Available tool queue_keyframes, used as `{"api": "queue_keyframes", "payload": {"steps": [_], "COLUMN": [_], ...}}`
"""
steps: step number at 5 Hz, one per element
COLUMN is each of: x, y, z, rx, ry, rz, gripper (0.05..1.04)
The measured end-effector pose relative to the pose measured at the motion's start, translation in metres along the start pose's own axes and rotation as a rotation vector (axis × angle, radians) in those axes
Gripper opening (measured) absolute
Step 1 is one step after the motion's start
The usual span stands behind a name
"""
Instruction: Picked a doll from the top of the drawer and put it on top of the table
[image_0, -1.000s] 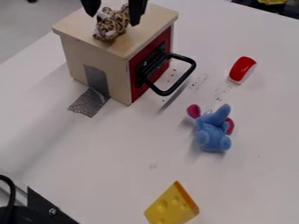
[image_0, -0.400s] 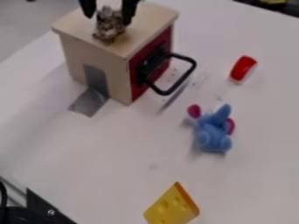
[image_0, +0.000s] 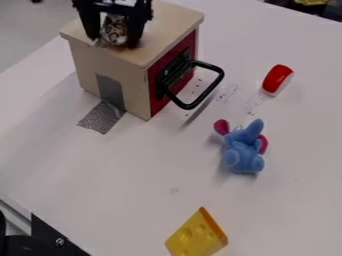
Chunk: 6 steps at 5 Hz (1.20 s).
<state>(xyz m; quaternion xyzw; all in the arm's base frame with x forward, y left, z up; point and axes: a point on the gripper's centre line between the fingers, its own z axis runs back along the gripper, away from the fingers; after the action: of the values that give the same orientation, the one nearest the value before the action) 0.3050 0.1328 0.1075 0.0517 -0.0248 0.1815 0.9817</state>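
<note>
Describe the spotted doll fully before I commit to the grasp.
The doll looks like soft plush, tan with dark leopard-like spots. It is on the pale top of the drawer box, towards the side with the gray patch, between the open gripper's fingers. They partly hide it; finger contact and exact pose are unclear.

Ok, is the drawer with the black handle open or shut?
Shut: the drawer's red front lies flush with the wooden box's edges, and only its black handle sticks out.

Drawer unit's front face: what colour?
Red, behind the black handle; it shows best in the current camera view, on the side of the drawer unit.
</note>
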Motion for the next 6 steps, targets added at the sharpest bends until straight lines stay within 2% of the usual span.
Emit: {"api": "queue_keyframes", "payload": {"steps": [1, 2, 3, 5, 6], "x": [-0.001, -0.013, -0.044, -0.122, -0.148], "y": [-0.005, -0.013, -0.021, -0.005, 0.012], "z": [-0.003, -0.001, 0.005, -0.016, -0.042], "rx": [-0.029, -0.037, 0.013, 0.04, -0.009], "ry": [-0.02, -0.045, -0.01, 0.055, 0.083], "rz": [0.011, 0.004, -0.035, -0.026, 0.025], "gripper": [0.702, 0.523, 0.493, 0.492, 0.491]}}
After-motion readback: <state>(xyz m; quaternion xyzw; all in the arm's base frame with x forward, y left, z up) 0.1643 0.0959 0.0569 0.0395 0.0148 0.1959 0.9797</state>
